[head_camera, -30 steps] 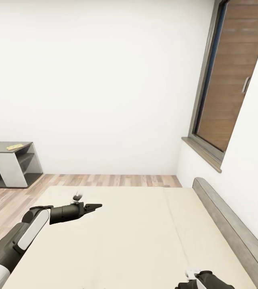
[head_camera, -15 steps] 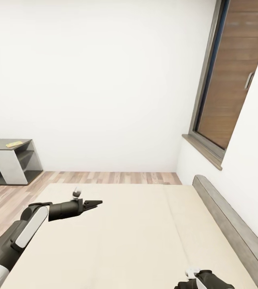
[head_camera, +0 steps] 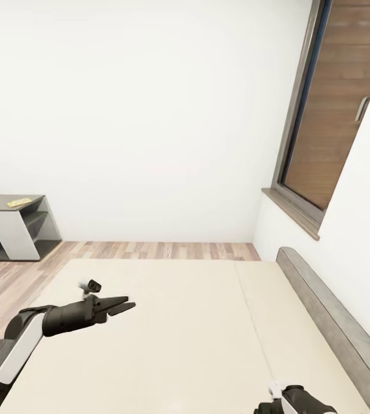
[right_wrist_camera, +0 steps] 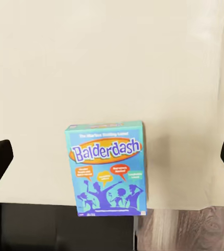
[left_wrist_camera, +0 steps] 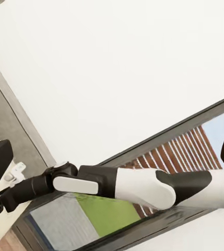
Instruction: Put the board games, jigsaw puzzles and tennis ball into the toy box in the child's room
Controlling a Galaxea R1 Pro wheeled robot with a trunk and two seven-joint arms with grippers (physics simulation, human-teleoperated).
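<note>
- Lowered and drawn leftward since a second ago, the left hand (head_camera: 126, 303) is held spread above the bed (head_camera: 167, 322).
- Right hand (right_wrist_camera: 112, 157) is spread over a blue board game (right_wrist_camera: 107, 168) lying at the mattress edge.

The blue board game box (right_wrist_camera: 106, 168) lying on the beige bed (right_wrist_camera: 112, 63) carries the title "Balderdash" in large white-outlined purple letters on an orange oval; the small line above it and the speech-bubble captions below are too blurred to read
</note>
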